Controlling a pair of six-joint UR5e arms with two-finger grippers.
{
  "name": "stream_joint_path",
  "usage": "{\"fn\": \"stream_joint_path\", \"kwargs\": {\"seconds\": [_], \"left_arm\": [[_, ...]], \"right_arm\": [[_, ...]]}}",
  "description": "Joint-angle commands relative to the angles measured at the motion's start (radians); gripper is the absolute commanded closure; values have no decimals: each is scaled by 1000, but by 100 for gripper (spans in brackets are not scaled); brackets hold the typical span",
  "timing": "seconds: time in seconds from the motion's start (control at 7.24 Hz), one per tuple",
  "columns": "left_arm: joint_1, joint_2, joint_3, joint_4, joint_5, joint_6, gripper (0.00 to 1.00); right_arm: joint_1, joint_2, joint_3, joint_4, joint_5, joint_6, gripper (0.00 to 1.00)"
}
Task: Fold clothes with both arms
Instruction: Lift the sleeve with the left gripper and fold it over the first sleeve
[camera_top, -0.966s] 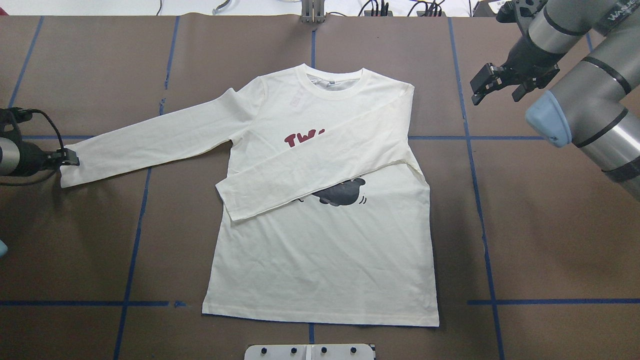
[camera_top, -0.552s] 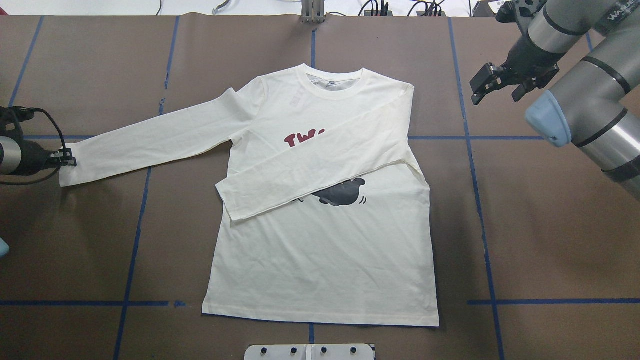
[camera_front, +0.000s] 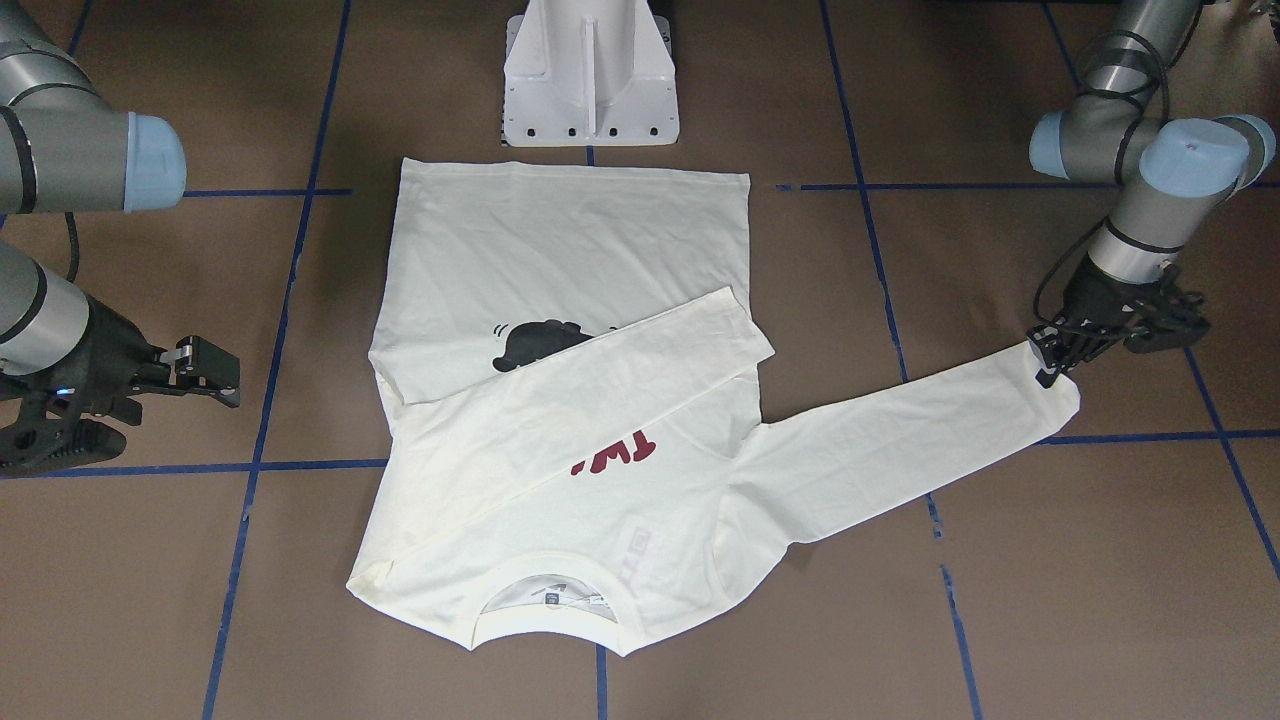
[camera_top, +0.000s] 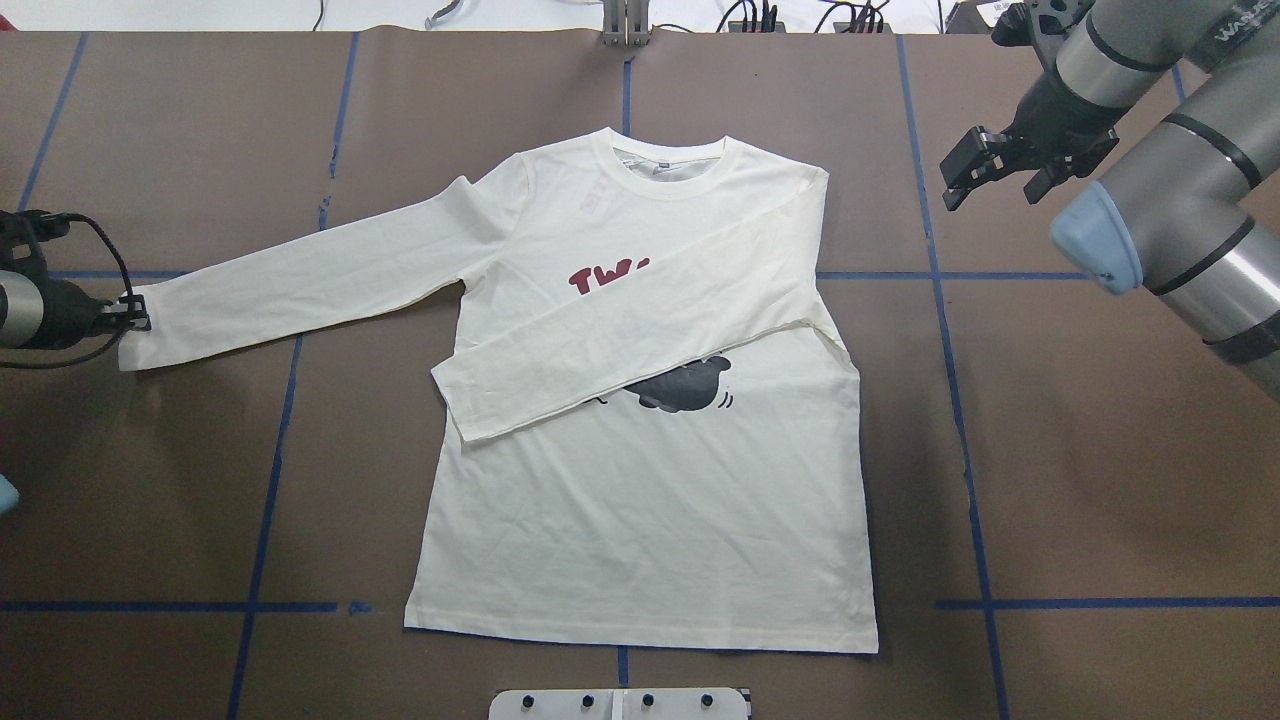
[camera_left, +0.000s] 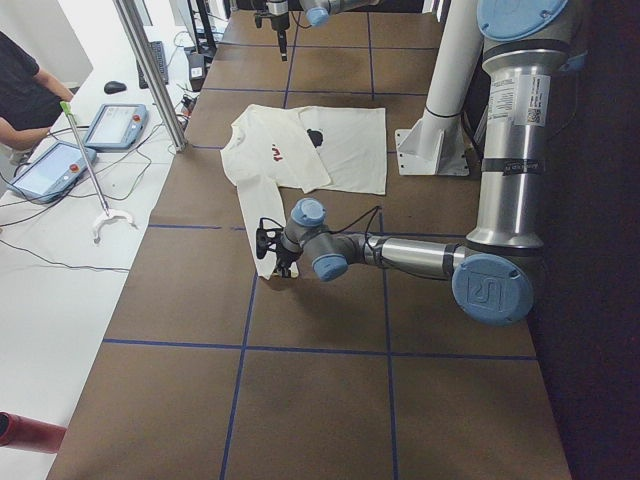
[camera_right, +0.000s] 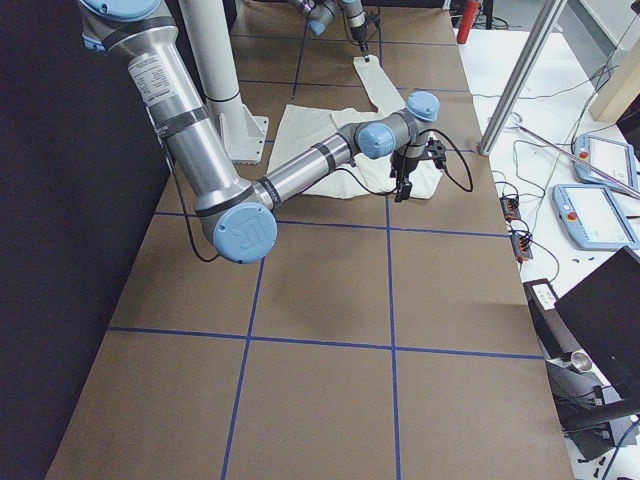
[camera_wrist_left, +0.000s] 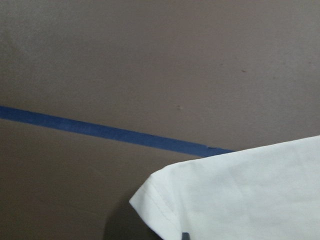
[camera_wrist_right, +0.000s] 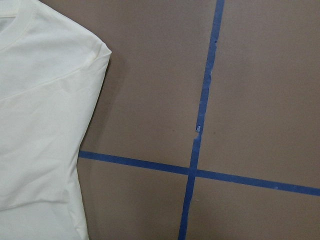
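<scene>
A shirt (camera_top: 640, 500) lay flat mid-frame; left gripper (camera_top: 137, 320) clamped its cuff (camera_top: 140, 345) at left edge; right gripper (camera_top: 992, 188) hung upper right, jaws apart.

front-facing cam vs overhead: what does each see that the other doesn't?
Front-facing only: the lower part of the white pedestal and the left arm with its blue-capped joints. Overhead only: cables beyond the far edge of the table. Both: the shirt lying print up, one sleeve folded across the chest, the left tool closed on the outstretched cuff, and the right tool open, off the cloth.
</scene>
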Motion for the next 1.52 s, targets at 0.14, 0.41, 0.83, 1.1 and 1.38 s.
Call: {"fn": "stream_joint_path", "kwargs": {"seconds": [0.14,0.41,0.83,1.1,1.38], "left_arm": [[5,-190,-157,372,4,3,100],[63,-472,-179,724,6,-14,100],[124,-691,-173,740,-60,-102,100],[161,-832,-196,744,-121,-237,100],[303,-915,-133,740,-9,-307,100]], "right_arm": [[36,-56,8,6,5,-13,0],[45,-143,61,9,-3,-16,0],[88,-248,86,9,-14,-93,0],[87,-246,77,9,-14,-91,0],[87,-245,75,9,-14,-90,0]]}}
